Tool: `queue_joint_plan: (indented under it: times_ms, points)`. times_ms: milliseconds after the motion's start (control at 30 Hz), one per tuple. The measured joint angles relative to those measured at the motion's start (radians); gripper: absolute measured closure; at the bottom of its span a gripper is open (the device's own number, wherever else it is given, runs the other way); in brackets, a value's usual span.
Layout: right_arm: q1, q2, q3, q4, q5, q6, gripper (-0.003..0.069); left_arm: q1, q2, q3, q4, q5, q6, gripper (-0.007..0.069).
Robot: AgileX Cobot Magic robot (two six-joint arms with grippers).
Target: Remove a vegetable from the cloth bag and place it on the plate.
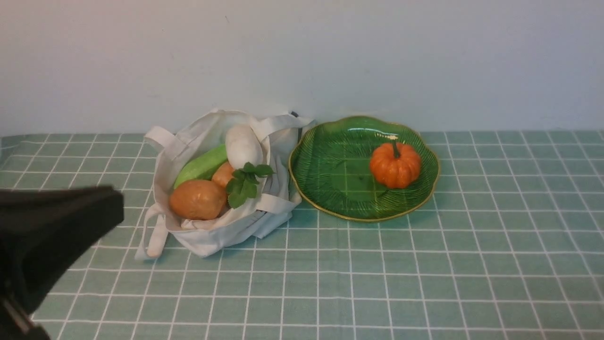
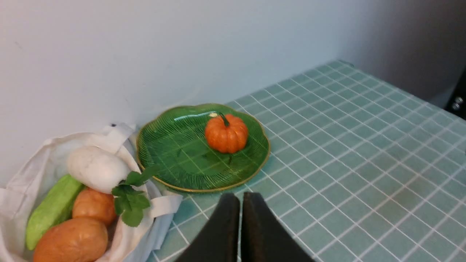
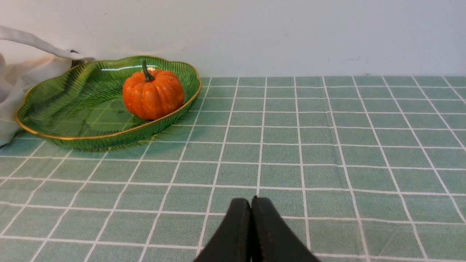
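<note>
The orange pumpkin stands upright on the right half of the green glass plate; it shows too in the left wrist view and the right wrist view. The off-white cloth bag lies open just left of the plate, holding other vegetables. My left gripper is shut and empty, high over the table in front of the plate and bag; in the front view it is a dark blur at the left edge. My right gripper is shut and empty, over bare cloth well short of the plate.
In the bag lie brown potatoes, a white oval vegetable, a green cucumber and a leafy sprig. A green checked cloth covers the table. A pale wall stands close behind bag and plate.
</note>
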Motion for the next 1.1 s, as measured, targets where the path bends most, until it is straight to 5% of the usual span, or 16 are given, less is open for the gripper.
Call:
queue_joint_plan:
  times_ms: [333,867,1100]
  points:
    - [0.000,0.000,0.000,0.000,0.000,0.000,0.0675,0.000,-0.160,0.298,-0.013,-0.265,0.008,0.0629]
    - [0.000,0.000,0.000,0.000,0.000,0.000,0.0675,0.000,-0.160,0.324,0.026,-0.079,0.021,0.0629]
    - [0.000,0.000,0.000,0.000,0.000,0.000,0.0675,0.038,-0.223,0.420,0.163,-0.059,-0.071,0.0629]
